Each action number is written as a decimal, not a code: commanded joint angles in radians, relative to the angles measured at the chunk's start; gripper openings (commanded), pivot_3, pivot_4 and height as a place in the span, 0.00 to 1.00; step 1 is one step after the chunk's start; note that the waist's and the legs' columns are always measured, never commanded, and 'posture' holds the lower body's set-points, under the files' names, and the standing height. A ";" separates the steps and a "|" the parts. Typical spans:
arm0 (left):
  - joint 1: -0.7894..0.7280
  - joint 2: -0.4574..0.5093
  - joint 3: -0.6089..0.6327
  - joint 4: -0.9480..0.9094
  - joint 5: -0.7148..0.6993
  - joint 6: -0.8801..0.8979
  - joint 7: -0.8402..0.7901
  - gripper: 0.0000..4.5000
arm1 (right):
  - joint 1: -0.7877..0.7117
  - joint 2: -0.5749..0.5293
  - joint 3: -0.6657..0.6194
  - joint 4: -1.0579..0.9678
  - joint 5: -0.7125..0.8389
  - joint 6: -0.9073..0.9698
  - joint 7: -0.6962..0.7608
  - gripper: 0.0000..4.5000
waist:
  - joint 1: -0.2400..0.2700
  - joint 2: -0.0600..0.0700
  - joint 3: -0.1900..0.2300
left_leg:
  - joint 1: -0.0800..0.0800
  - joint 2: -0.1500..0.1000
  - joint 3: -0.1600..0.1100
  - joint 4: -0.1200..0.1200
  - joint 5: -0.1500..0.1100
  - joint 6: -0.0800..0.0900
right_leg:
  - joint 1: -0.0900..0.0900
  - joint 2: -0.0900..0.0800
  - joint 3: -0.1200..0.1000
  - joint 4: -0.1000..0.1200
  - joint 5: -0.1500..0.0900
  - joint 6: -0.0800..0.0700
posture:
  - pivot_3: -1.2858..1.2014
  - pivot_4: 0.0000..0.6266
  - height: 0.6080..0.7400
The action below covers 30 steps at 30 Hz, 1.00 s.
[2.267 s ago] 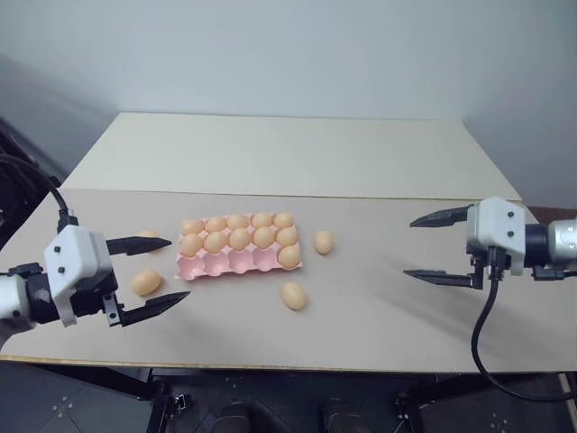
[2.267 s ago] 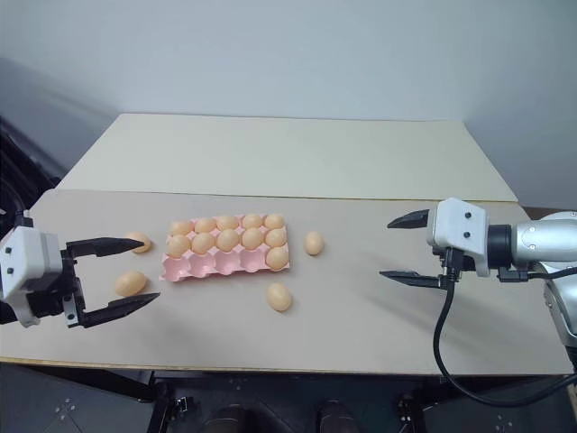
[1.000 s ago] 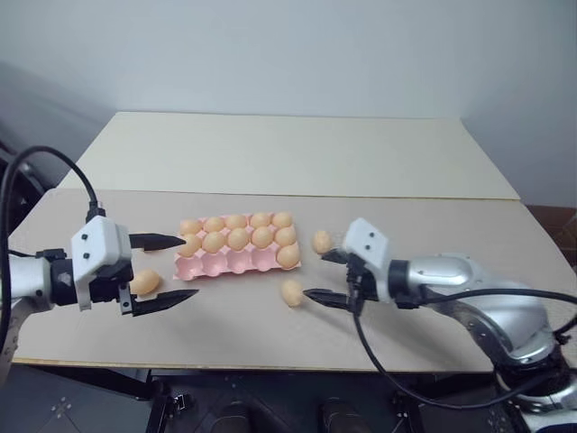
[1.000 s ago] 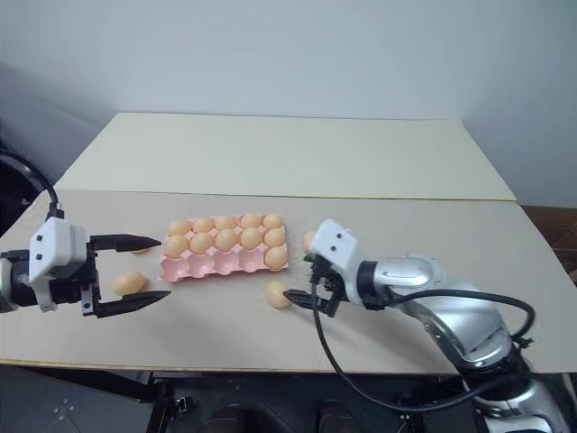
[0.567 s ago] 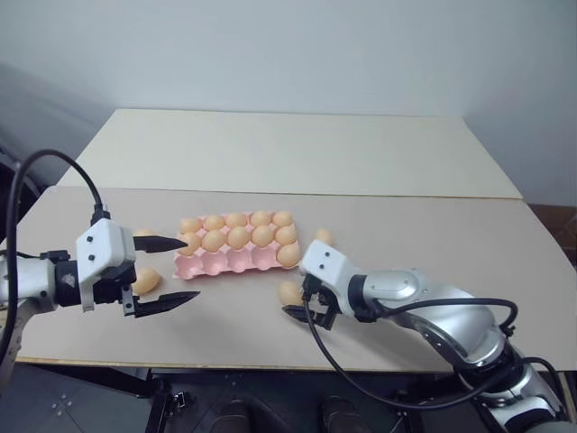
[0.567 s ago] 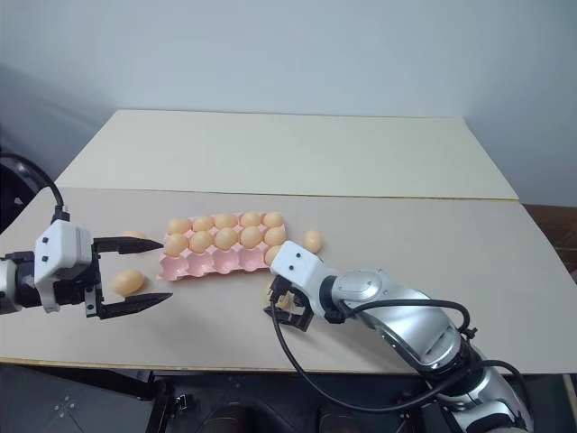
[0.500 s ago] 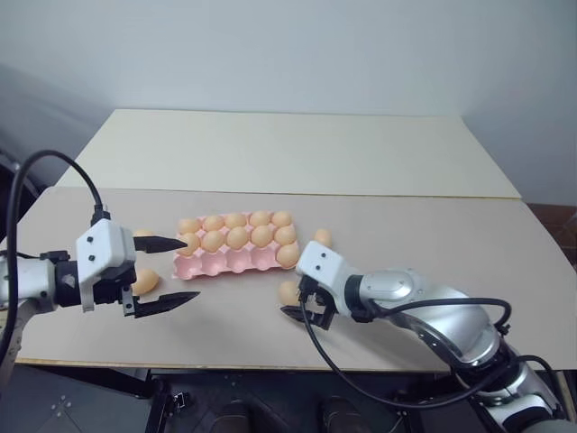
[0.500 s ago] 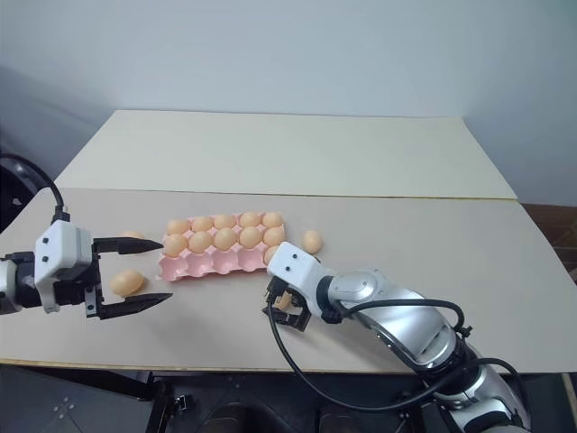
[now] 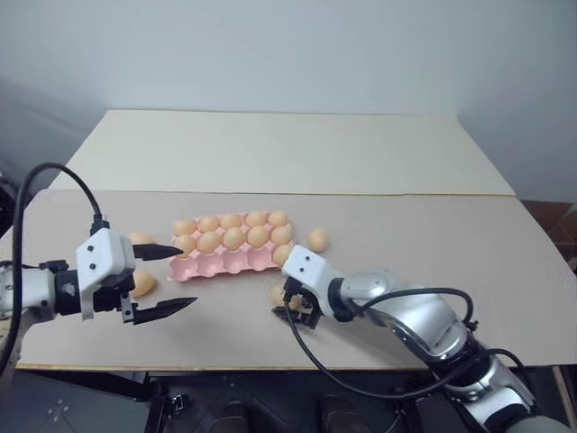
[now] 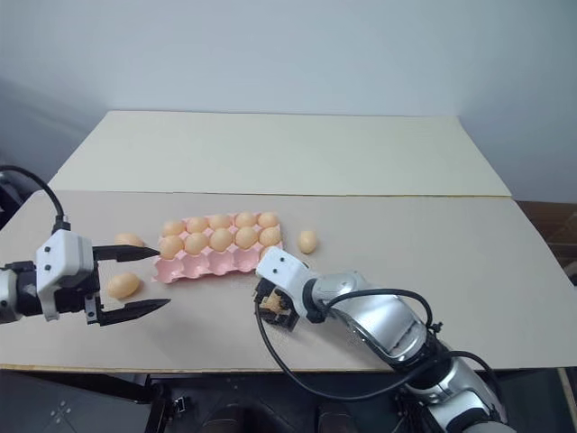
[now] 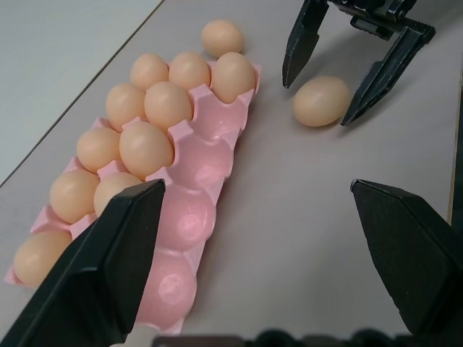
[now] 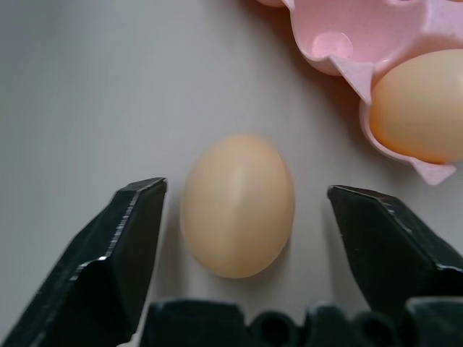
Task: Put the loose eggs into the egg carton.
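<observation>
A: Smooth-shelled, the egg (image 12: 237,204) on the surface (image 9: 433,234) lies between the right pincer (image 12: 244,249) fingers, still gapped both sides; an uneven squeeze could roll it off.

B: Left pincer (image 10: 133,281) hangs spread and empty beside another loose egg (image 10: 123,285). Beyond, the egg carton (image 9: 227,263) keeps near cups vacant; its far-side eggs are partly hidden by the left fingertip.

Bare table (image 9: 433,244) is lying open to the right of the egg carton (image 9: 230,262). In front of the carton, the right gripper (image 12: 239,217) is straddling a loose egg (image 12: 237,204), blocking that strip, while the left gripper (image 9: 153,280) is hanging beside the carton's left end.
</observation>
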 commanded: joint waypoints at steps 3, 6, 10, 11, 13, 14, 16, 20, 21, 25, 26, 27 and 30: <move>0.042 -0.005 0.073 -0.017 0.008 -0.016 0.005 1.00 | -0.014 -0.003 0.002 -0.009 -0.033 -0.033 0.011 0.47 | -0.001 0.000 0.000 | 0.000 0.000 0.000 0.000 0.000 0.000 | 0.000 0.000 0.000 0.000 0.000 0.000 | 0.52 0.24 1.00; 0.071 -0.009 0.103 -0.010 0.014 -0.017 0.006 1.00 | -0.017 -0.007 -0.018 -0.021 -0.032 -0.023 0.020 0.42 | -0.001 0.000 0.000 | 0.000 0.000 0.000 0.000 0.000 0.000 | 0.000 0.000 0.000 0.001 0.000 0.000 | 0.52 0.24 1.00; 0.130 -0.008 0.169 0.005 0.019 -0.013 -0.015 1.00 | -0.035 -0.040 -0.056 -0.091 -0.007 -0.012 0.063 0.42 | -0.001 0.000 0.000 | 0.000 0.000 0.000 0.000 0.000 0.000 | 0.000 0.000 0.000 0.000 0.000 0.000 | 0.52 0.24 1.00; 0.139 -0.008 0.179 0.006 0.020 -0.013 -0.017 1.00 | -0.039 -0.044 -0.063 -0.104 -0.003 -0.009 0.070 0.42 | -0.001 0.000 0.000 | 0.000 0.000 0.000 0.000 0.000 0.000 | 0.000 0.000 0.000 0.000 0.000 0.000 | 0.52 0.24 1.00; 0.164 -0.005 0.205 0.022 0.028 -0.015 -0.024 1.00 | -0.068 -0.026 -0.116 -0.130 0.027 -0.008 0.082 0.42 | -0.003 0.000 0.000 | 0.000 0.000 0.000 0.000 0.000 0.000 | 0.000 0.000 0.000 0.001 0.000 0.000 | 0.52 0.24 1.00; 0.172 -0.002 0.211 0.033 0.035 -0.021 -0.028 1.00 | -0.084 -0.017 -0.132 -0.133 0.030 -0.024 0.086 0.42 | -0.003 0.000 0.000 | 0.001 0.000 0.000 0.000 0.000 0.000 | 0.000 0.000 0.000 0.001 0.000 0.000 | 0.52 0.24 1.00; 0.178 0.001 0.214 0.052 0.044 -0.032 -0.036 1.00 | -0.111 0.015 -0.149 -0.112 0.019 -0.075 0.078 0.42 | -0.003 0.000 0.000 | 0.002 0.000 0.000 0.000 0.000 0.000 | 0.000 0.000 0.000 0.002 0.000 0.000 | 0.52 0.24 1.00; 0.168 0.005 0.203 0.065 0.053 -0.040 -0.039 1.00 | -0.146 0.048 -0.091 0.015 -0.091 -0.273 0.067 0.42 | -0.002 -0.001 -0.001 | 0.002 0.000 0.000 0.000 0.000 0.000 | 0.001 0.000 0.000 0.001 0.000 0.000 | 0.52 0.24 1.00; 0.163 0.004 0.200 0.065 0.053 -0.041 -0.036 1.00 | -0.155 0.055 -0.074 0.057 -0.121 -0.321 0.066 0.42 | -0.002 -0.001 -0.001 | 0.002 0.000 0.000 0.000 0.000 0.000 | 0.001 0.000 0.000 0.001 0.000 0.000 | 0.52 0.24 1.00; 0.162 0.003 0.194 0.060 0.054 -0.043 -0.034 1.00 | -0.174 0.105 -0.047 0.184 -0.185 -0.435 0.075 0.42 | -0.002 -0.002 -0.001 | 0.002 0.000 0.000 0.000 0.000 0.000 | 0.000 0.000 0.000 0.001 0.000 0.000 | 0.52 0.24 1.00; 0.163 0.005 0.193 0.057 0.053 -0.037 -0.036 1.00 | -0.177 0.118 -0.043 0.206 -0.193 -0.453 0.081 0.42 | -0.002 -0.002 -0.001 | 0.002 0.000 0.000 0.000 0.000 0.000 | 0.000 0.000 0.000 0.001 0.000 0.000 | 0.52 0.24 1.00; 0.164 0.008 0.193 0.055 0.051 -0.033 -0.038 1.00 | -0.177 0.127 -0.041 0.221 -0.200 -0.467 0.088 0.42 | -0.002 -0.002 -0.001 | 0.001 0.000 0.000 0.000 0.000 0.000 | 0.000 0.000 0.000 0.001 0.000 0.000 | 0.52 0.24 1.00; 0.162 0.012 0.193 0.044 0.044 -0.022 -0.038 1.00 | -0.178 0.150 -0.026 0.284 -0.239 -0.530 0.103 0.42 | -0.003 -0.002 -0.001 | 0.001 0.000 0.000 0.000 0.000 0.000 | 0.000 0.000 0.000 0.002 0.000 -0.001 | 0.52 0.24 1.00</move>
